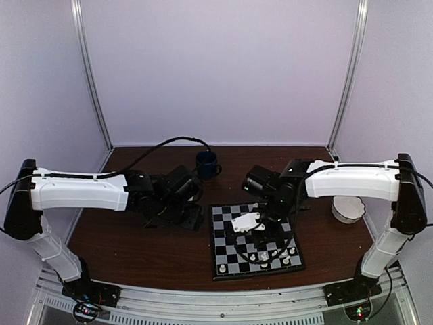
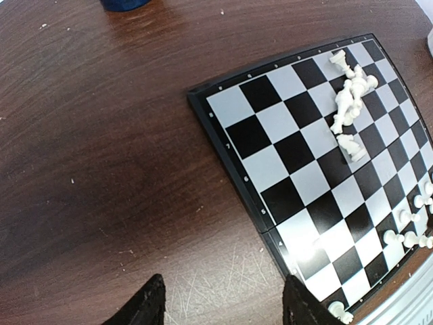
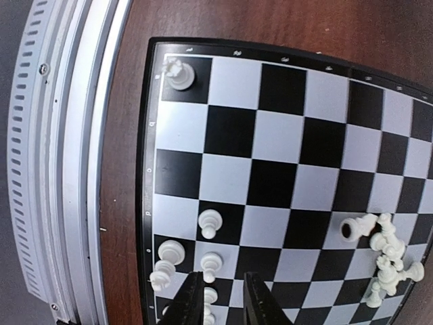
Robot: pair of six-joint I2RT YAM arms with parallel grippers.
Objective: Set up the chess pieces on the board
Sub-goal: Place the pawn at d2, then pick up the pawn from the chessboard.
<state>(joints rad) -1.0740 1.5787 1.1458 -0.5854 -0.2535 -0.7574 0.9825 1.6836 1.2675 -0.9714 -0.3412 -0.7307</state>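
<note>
From above and behind me the fixed camera looks down on the whole table (image 1: 135, 250), while my left wrist camera looks low and slantwise, close beside the board (image 2: 298, 156), and my right wrist camera looks steeply down, close over its near edge, so all three share that board.

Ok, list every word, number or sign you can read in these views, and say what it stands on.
No text reads clearly.
board border: small white marks along its edges, too small and blurred to read.
mug: no lettering shows.
bowl: no lettering shows.
</note>
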